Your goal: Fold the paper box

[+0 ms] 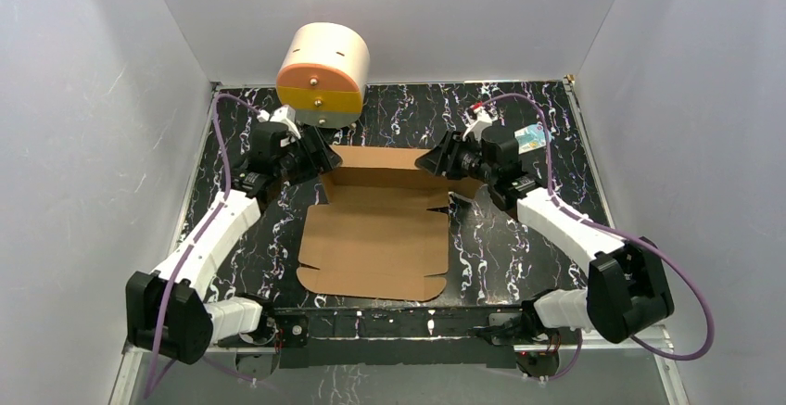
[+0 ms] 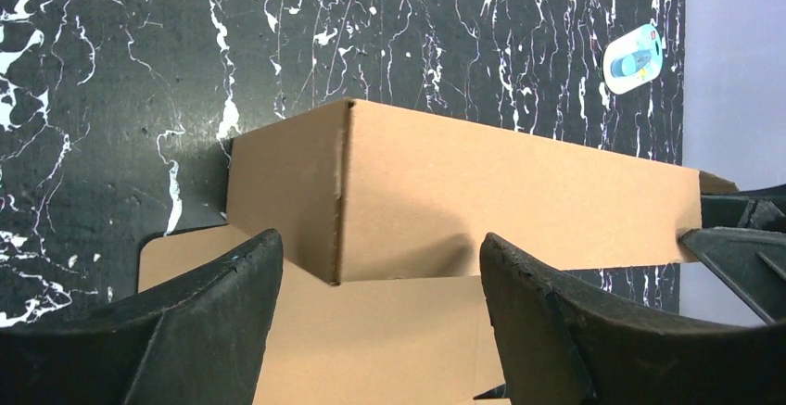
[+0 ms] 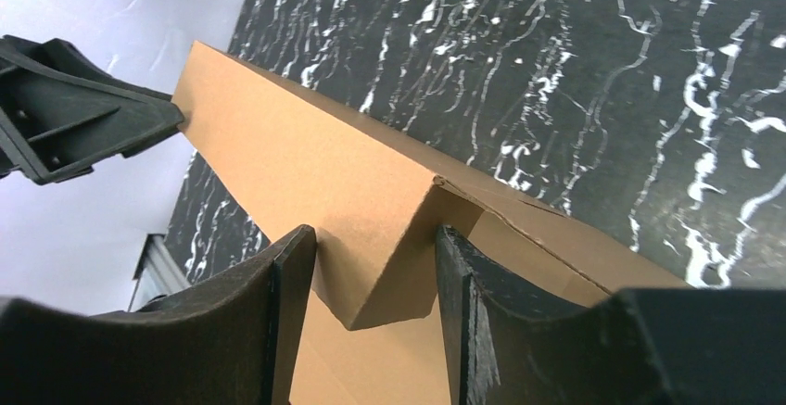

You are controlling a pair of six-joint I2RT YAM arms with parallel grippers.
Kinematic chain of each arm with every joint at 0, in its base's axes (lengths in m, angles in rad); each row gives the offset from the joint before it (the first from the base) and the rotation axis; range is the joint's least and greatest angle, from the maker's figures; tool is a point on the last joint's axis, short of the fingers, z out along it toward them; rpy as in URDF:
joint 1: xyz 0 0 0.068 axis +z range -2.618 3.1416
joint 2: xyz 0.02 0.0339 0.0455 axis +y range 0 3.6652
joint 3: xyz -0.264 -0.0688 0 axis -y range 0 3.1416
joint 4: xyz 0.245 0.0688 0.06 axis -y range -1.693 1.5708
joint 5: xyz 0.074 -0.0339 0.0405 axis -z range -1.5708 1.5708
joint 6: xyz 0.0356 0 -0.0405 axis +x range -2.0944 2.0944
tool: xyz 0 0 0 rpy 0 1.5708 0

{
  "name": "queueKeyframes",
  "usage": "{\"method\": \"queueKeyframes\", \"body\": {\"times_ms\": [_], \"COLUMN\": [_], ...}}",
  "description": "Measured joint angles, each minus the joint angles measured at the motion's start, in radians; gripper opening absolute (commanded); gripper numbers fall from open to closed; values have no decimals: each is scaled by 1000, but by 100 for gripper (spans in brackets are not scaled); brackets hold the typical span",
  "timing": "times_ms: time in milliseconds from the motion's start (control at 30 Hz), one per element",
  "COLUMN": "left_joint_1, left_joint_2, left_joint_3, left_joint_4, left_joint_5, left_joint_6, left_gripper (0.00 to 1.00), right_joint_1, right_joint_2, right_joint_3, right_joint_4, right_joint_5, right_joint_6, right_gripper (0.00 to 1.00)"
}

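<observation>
**Half-raised box, an arm at each far corner**

The paper box lies in the middle of the table. Most of it is a flat brown sheet reaching toward the near edge. Its far wall stands upright, with a short side flap bent round at each end.

The left gripper is at the far left corner of the box. In the left wrist view its fingers are spread wide on either side of the corner fold, and no clear gap shows on either side of the cardboard.

The right gripper is at the far right corner. In the right wrist view its fingers stand narrow around the bent corner flap, right against the cardboard. I cannot tell whether they pinch it.

A round cream drum with orange and yellow drawer fronts stands at the far edge, just behind the left gripper. A small blue and white item lies on the table near the far right corner, beyond the right arm.
</observation>
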Motion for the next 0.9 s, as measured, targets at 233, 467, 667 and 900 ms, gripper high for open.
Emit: {"method": "queueKeyframes", "body": {"times_ms": [233, 467, 667, 900], "left_joint_1": [0, -10, -151, -322], "left_joint_2": [-53, -153, -253, -297], "left_joint_3": [-14, -14, -14, -71], "left_joint_4": [-54, -116, -117, -58], "left_joint_5": [-52, -95, -135, -173], "left_joint_6": [5, 43, 80, 83], "left_gripper": [77, 74, 74, 73], "right_joint_1": [-2, -3, -3, -3], "right_joint_2": [59, 44, -76, -253], "right_joint_3": [0, 4, 4, -68], "right_joint_4": [93, 64, -22, -34], "right_joint_5": [-91, -96, -8, 147], "right_joint_6": [37, -72, -261, -469], "right_gripper": [65, 78, 81, 83]}}
